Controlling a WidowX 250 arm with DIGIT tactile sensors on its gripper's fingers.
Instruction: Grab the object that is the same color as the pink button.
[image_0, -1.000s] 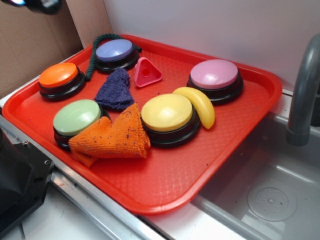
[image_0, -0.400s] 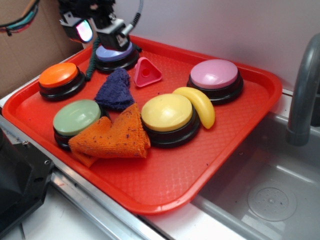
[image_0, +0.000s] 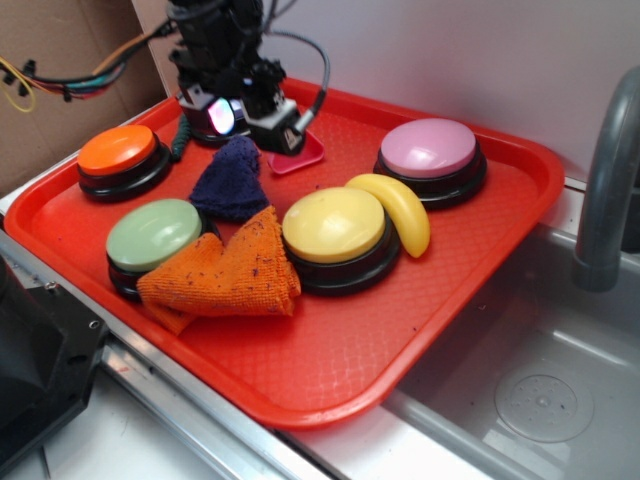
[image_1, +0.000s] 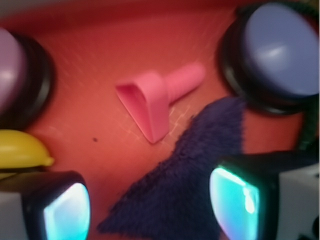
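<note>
The pink triangle (image_1: 159, 104) lies on the red tray (image_0: 330, 350), between the purple-blue button (image_1: 277, 50) and the pink button (image_0: 430, 150), beside the navy cloth (image_1: 190, 175). The gripper (image_1: 150, 207) has swung in above it, fingers spread and empty, so descent looks next.

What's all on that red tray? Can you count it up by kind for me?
Buttons: 5 — orange, green, yellow, pink button, purple
Cloths: 2 — orange cloth, blue cloth
Banana: 1
Pink triangle: 1
Rope: 1
Total: 10
</note>
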